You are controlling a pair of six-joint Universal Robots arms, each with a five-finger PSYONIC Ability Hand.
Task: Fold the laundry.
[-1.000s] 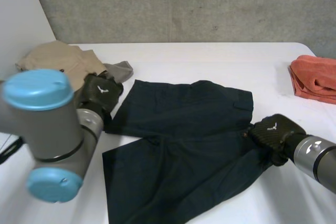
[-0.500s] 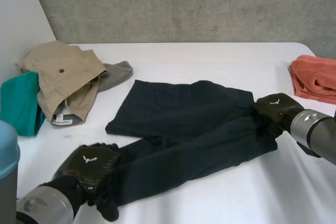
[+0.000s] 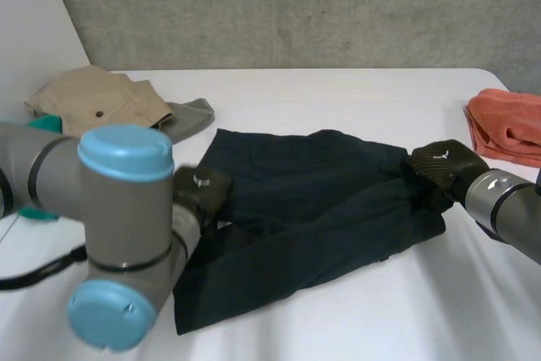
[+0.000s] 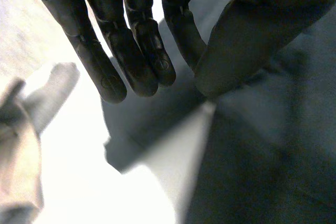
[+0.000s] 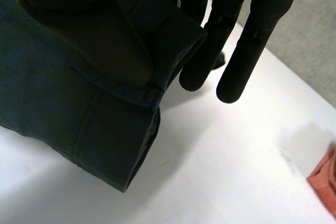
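Currently the dark shorts [image 3: 313, 200] lie mid-way on the white table [image 3: 355, 95], with their long axis running across from one arm's side to the other. Left hand [image 3: 201, 190] is at the shorts' left edge, its fingers [image 4: 131, 51] straight and close together over the cloth, nothing caught against the thumb. Right hand [image 3: 441, 166] is at the opposite end, pinching that edge between thumb [image 5: 100, 40] and straight fingers. Judgement: each hand is nearest its own end, so the next fold turns on this axis.
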